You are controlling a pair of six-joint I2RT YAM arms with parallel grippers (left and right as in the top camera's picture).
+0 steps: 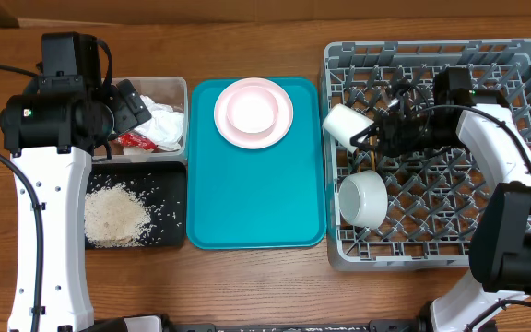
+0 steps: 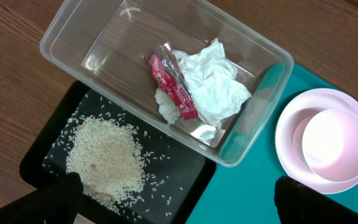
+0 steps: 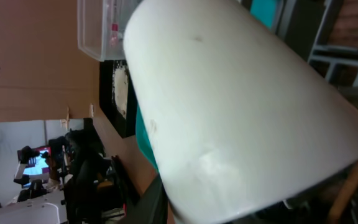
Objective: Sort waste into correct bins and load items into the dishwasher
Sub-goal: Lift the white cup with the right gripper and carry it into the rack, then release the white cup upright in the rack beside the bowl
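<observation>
One cup [image 1: 347,124], tipped at rack [image 1: 524,51] left edge, axis running leftward from my right jaws (grip unclear); left jaws wide, empty.

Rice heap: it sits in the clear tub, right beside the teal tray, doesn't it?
Not quite. The rice lies in the black tray, not the clear tub, which holds only the tissue and the red wrapper. It is right beside the teal tray, as you said. The left wrist view shows this best.
</observation>
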